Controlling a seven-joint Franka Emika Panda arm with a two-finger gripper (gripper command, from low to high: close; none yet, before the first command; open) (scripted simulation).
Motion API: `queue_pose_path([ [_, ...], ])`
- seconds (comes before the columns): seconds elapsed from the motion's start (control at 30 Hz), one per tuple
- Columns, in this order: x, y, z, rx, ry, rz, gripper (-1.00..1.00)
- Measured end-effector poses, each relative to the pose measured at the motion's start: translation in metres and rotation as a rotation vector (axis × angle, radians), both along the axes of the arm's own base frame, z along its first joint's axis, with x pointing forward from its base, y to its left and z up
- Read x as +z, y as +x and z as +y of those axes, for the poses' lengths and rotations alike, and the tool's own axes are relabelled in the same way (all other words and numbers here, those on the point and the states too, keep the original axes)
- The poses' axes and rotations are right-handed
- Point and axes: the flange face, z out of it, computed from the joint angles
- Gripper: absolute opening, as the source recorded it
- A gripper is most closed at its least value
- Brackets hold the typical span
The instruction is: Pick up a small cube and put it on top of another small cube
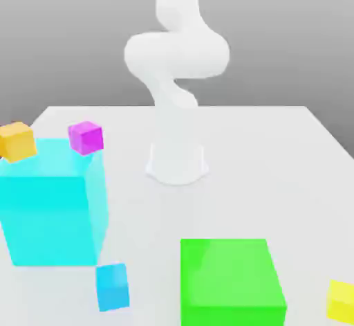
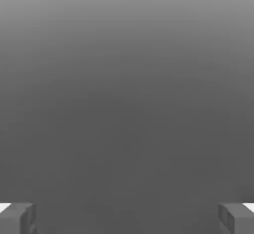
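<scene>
A small sky-blue cube [image 1: 112, 286] rests on the white table near the front, just below the corner of a big translucent cyan cube [image 1: 55, 207]. Other small cubes lie around: an orange one [image 1: 16, 141] and a magenta one [image 1: 86, 138] by the cyan cube's upper edge, and a yellow one [image 1: 342, 300] at the exterior view's right. In the hand view my gripper [image 2: 127, 218] is open, its grey fingertips [image 2: 17, 218] spread wide with nothing between them, facing a plain grey background.
A large green block [image 1: 231, 283] sits at the front centre-right. The white arm [image 1: 176, 55] rises from its base [image 1: 177, 164] in the middle of the table [image 1: 276, 172] and bends upward.
</scene>
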Motion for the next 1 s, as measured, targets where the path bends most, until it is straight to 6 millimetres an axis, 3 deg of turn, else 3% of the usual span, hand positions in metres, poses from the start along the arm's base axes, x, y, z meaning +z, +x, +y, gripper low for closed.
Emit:
queue_pose_path([
  [0.2,-0.113,0.064,-0.026,0.066,-0.004,0.179,0.0],
  [0.4,-0.232,0.095,-0.049,0.119,-0.019,0.35,0.0],
  [0.57,-0.331,0.095,-0.069,0.155,-0.042,0.492,0.0],
  [0.77,-0.441,0.066,-0.095,0.193,-0.085,0.666,0.0],
  [0.97,-0.52,0.055,-0.103,0.208,-0.105,0.718,0.0],
  [1.0,-0.531,0.054,-0.103,0.207,-0.104,0.719,-1.0],
])
